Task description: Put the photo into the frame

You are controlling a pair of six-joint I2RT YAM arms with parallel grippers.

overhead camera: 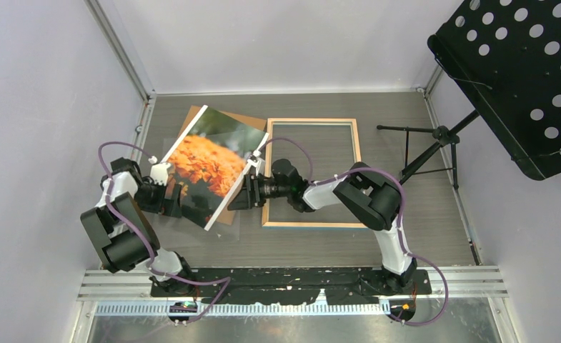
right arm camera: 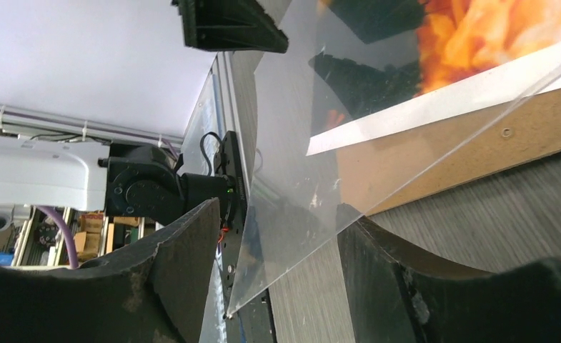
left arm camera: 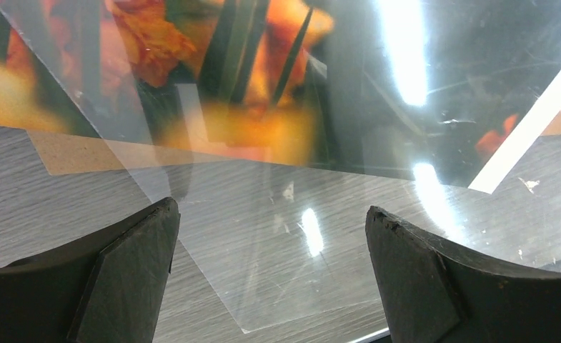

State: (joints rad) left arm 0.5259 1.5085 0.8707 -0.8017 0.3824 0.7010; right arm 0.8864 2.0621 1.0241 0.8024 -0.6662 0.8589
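Note:
The photo [overhead camera: 209, 161] of orange flowers lies tilted at the table's middle left, partly over the brown backing board [overhead camera: 252, 121]. The frame [overhead camera: 352, 143] lies flat to its right, wood side up, with bare table showing through it. A loose clear pane [right arm camera: 299, 179] slants up over the photo [right arm camera: 492, 36]; its corner sits between the spread fingers of my right gripper [right arm camera: 277, 271], which is at the photo's right edge [overhead camera: 238, 194]. My left gripper [overhead camera: 176, 204] is open and empty at the photo's near left corner, over the pane [left arm camera: 277, 236].
A black perforated music stand [overhead camera: 513, 78] leans in at the right, with its tripod legs [overhead camera: 420, 153] on the table beside the frame. Grey walls close the left, back and right. A metal rail [overhead camera: 291, 286] runs along the near edge.

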